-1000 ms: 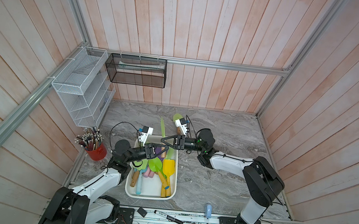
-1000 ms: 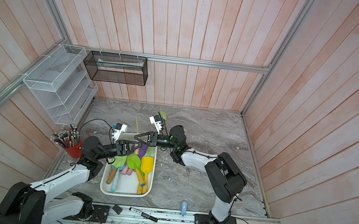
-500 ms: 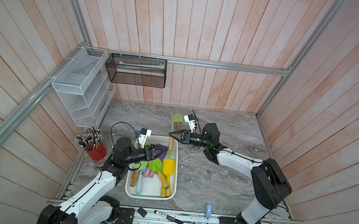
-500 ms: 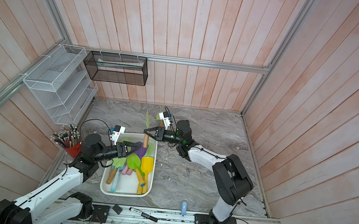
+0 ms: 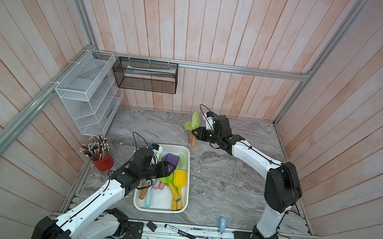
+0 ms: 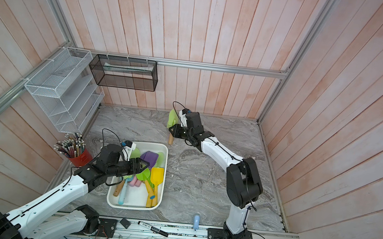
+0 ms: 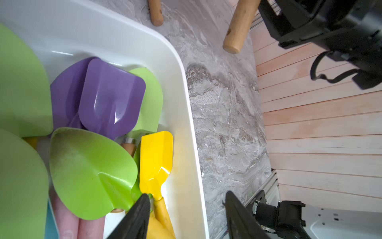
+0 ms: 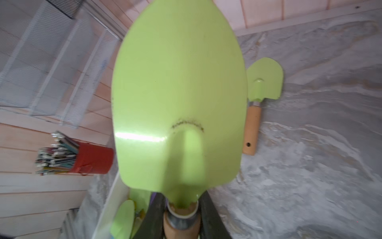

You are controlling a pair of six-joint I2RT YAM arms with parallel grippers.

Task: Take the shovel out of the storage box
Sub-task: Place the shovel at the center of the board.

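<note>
step: judging by the layout, setting down the light green shovel (image 8: 177,93), which is already out of the storage box (image 5: 158,211)
shovel: past the storage box's far short end and clear of its rim; blade tipped up, wooden handle pointing back toward the box; can't tell if any part touches the table (image 5: 215,181)
right gripper (image 8: 182,219): pinching the shovel at the metal collar where blade meets handle, jaws pressed on both sides
left gripper (image 7: 186,215): jaws spread, nothing between them; hovering over the box's far half, above the yellow shovel (image 7: 156,159), purple shovel (image 7: 111,97) and a green shovel (image 7: 88,171)
neighbour: a second green shovel (image 8: 265,80) lies flat on the table past the same end of the box, just beside the held one
do: lower the wrist and level the shovel so blade and handle land together; place it parallel to the neighbour with a gap
do: release only once it rests on the table, then back straight off along the handle line
grip note: a collar pinch leaves the blade's weight out front, so slow the descent to stop it pivoting
risk: blade edge landing on the neighbour's handle and rolling
risk: handle tip catching the box's far rim if the drop is too close to the box
left arm: best left hovering until the right is clear
</note>
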